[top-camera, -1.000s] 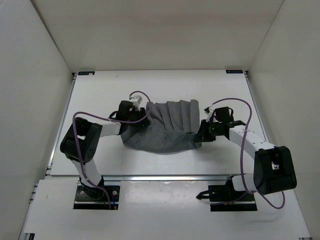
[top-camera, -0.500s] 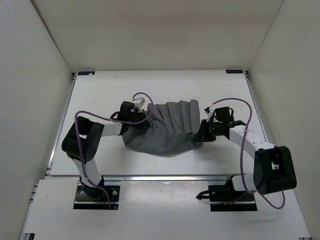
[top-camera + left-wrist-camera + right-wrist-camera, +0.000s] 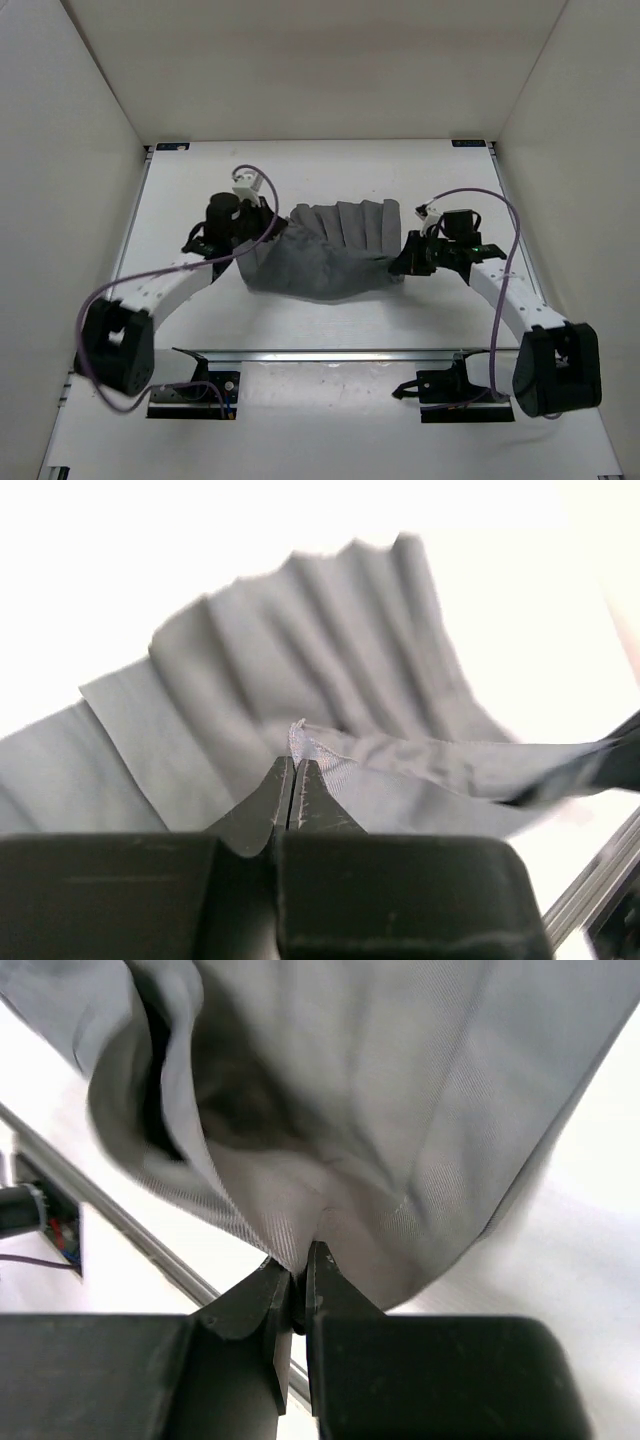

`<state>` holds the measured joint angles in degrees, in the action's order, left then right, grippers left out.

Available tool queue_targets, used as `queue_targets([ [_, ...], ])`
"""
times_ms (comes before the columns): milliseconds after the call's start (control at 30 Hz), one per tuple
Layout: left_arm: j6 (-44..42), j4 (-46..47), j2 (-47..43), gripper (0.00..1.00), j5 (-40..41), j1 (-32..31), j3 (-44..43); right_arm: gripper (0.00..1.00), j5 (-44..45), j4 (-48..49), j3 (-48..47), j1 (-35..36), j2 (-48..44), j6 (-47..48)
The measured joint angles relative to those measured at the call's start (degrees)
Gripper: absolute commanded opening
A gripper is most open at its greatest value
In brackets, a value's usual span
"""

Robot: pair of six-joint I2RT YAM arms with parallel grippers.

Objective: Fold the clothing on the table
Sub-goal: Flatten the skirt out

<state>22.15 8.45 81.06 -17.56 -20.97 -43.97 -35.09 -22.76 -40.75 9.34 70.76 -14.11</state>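
Both left pincer and right pincer clamped on clothing; white table, white walls.

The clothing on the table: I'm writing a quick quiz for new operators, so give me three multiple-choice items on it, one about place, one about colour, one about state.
1. Where does the clothing lie on the table?
A. mid-table, between the left pincer and the right pincer
B. in the far left corner
C. draped off the near edge

2. What colour is it?
A. red
B. grey
C. blue-striped

3. How does the left pincer stand?
A. wide open above the fabric
B. shut on a fabric edge
C. shut on bare tabletop

Answers: 1 A, the top view shows it centred between the two; 2 B, it is plain grey in every view; 3 B, the left wrist view shows it clamped on a hem.
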Motion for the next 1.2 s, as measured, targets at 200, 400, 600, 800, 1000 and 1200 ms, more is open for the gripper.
queue_targets([
  [200,1.53,-0.31,-23.15,0.0,5.99,2.49,1.25,0.0,-6.4,0.31,-3.23,-3.85,-10.75,2.01],
  [400,2.47,-2.58,-36.72,0.0,10.08,2.95,1.33,0.0,-10.67,-3.65,-11.19,-4.15,-13.11,5.75],
  [600,2.91,-4.57,-41.07,0.0,12.09,3.54,0.94,0.0,-11.63,-12.02,-24.57,-2.21,-8.76,11.43],
  [800,2.32,-2.12,-29.07,0.0,12.61,6.34,-3.02,0.0,-7.85,-17.2,-41.38,1.73,9.62,15.28],
  [1000,0.81,-2.45,-9.81,0.0,11.47,8.26,-17.11,0.0,-0.72,-26.58,-68.41,3.13,31.43,17.75],
  [1200,-1.38,-2.56,-7.5,0.0,11.3,8.66,-28.22,0.0,4.0,-23.87,-80.59,2.82,30.75,18.78],
])
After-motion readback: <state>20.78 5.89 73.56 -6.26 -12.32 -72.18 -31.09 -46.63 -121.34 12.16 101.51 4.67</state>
